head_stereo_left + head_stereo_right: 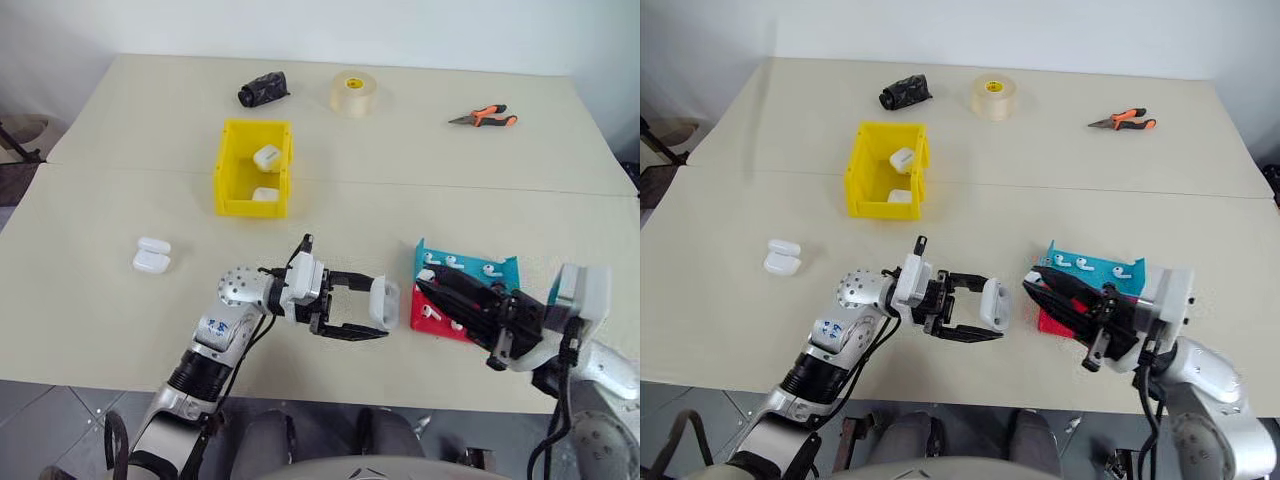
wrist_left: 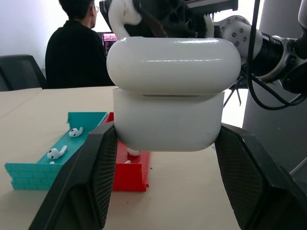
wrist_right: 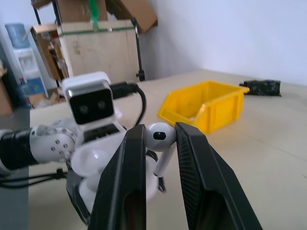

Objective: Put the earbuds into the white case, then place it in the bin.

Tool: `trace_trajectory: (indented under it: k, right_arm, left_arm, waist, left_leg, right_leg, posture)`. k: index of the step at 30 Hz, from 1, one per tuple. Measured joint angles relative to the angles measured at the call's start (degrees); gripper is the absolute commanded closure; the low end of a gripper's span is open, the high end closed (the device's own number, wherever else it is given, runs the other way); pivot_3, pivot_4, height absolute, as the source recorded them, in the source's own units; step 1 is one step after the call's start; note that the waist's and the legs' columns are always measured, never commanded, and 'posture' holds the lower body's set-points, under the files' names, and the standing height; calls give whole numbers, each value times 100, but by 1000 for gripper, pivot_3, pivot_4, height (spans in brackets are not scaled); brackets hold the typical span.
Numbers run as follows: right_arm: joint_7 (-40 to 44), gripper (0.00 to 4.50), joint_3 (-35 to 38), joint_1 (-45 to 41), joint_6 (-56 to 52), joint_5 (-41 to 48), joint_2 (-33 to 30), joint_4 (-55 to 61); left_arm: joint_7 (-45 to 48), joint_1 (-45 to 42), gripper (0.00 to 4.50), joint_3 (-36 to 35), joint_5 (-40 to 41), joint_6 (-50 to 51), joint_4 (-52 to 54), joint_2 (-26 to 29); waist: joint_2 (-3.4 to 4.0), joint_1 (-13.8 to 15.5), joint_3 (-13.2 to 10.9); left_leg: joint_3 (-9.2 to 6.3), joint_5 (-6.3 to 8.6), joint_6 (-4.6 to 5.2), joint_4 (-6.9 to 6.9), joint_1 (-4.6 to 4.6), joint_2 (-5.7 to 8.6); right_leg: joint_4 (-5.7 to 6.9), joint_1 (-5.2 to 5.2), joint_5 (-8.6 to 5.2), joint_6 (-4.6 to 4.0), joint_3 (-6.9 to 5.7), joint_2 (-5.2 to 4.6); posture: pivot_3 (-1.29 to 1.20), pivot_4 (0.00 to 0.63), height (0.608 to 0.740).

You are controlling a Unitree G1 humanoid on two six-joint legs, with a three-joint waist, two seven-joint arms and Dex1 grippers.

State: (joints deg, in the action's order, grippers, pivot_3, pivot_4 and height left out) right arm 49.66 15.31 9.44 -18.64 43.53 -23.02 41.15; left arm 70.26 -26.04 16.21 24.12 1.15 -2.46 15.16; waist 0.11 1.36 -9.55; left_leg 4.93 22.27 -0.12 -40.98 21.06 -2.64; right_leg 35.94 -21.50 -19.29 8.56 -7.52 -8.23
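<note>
clamped between the left gripper (image 2: 165, 191) fingers sits the white case (image 2: 170, 96), lid open. just beside it, the right gripper (image 3: 160, 143) pinches one earbud (image 3: 160, 139) above the case. more earbuds (image 1: 460, 265) lie behind the right gripper; the yellow bin (image 1: 235, 165) stands well beyond the left.

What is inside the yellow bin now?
The yellow bin holds two white cases: one case near its far end, another case by the near wall. That wall hides the bin floor beneath it.
</note>
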Motion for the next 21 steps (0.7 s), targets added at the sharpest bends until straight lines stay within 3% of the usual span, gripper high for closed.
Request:
trace_trajectory:
  k: [8,21]
  right_arm:
    - [-260,3973,-855,-33,572,-470,346,-93]
    - [-152,3973,-1036,10,1323,-714,313,-621]
  left_arm:
    - [-4,-3,1794,-22,92,305,194,-41]
    - [-143,85,1794,-137,140,400,324,-140]
  waist:
    - [0,5,0]
    - [1,1,0]
  left_leg:
    - [0,0,0,0,1,0]
    - [1,0,0,0,0,0]
  right_leg:
    - [0,0,0,0,-1,0]
    - [0,0,0,0,0,0]
  posture:
    - [0,150,740]
    - [0,150,740]
